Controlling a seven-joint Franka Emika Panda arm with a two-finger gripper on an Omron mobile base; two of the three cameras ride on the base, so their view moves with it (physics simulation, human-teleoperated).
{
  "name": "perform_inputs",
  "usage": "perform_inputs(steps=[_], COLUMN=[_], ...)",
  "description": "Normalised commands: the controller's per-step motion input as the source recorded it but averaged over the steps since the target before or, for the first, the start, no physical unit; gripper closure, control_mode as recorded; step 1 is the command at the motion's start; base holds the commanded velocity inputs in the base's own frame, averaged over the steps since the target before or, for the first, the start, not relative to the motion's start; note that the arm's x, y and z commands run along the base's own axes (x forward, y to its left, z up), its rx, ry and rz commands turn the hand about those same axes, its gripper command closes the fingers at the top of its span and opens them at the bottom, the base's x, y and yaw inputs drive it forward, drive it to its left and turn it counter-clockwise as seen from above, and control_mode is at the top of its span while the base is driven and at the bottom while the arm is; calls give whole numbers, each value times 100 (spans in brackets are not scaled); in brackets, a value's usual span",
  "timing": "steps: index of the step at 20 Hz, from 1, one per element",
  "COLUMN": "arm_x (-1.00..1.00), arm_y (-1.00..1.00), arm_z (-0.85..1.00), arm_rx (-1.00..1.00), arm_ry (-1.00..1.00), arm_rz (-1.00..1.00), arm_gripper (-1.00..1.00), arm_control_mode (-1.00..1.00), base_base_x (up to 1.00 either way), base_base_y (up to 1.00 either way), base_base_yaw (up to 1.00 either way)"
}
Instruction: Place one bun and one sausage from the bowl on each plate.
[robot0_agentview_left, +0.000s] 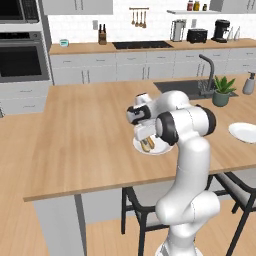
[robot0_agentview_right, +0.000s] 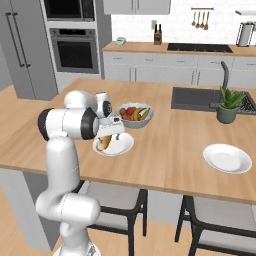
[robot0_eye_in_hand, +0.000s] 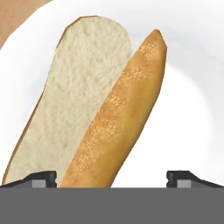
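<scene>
A split bun lies on a white plate, its pale cut face beside its golden seeded crust. My gripper hangs just above the bun, open, with one fingertip at each side and nothing held. From the base views the gripper points down over this plate near the counter's front edge, with the bun under it. A second white plate sits bare farther right. The sausage is out of view.
A pale grey fruit bowl stands just behind the near plate. A potted plant and a sink lie at the back right. Dark chairs stand under the counter's front edge.
</scene>
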Motion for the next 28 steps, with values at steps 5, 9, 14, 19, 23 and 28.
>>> perform_inputs(steps=[5, 9, 14, 19, 23, 28], arm_x=[0, -1, -6, 0, 0, 0], arm_y=[37, 0, -3, -19, -27, 0], arm_z=[-26, 18, 22, -6, -30, -6], arm_rx=[-1, 9, 6, -4, -12, -3], arm_ry=[0, -1, -1, 3, 9, 0], arm_rz=[1, 0, 0, 0, 0, 0], arm_gripper=[-100, -100, -100, -100, -100, -100], arm_control_mode=[-100, -100, -100, -100, -100, -100], base_base_x=[0, 0, 0, 0, 0, 0], base_base_y=[0, 0, 0, 0, 0, 0], base_base_yaw=[0, 0, 0, 0, 0, 0])
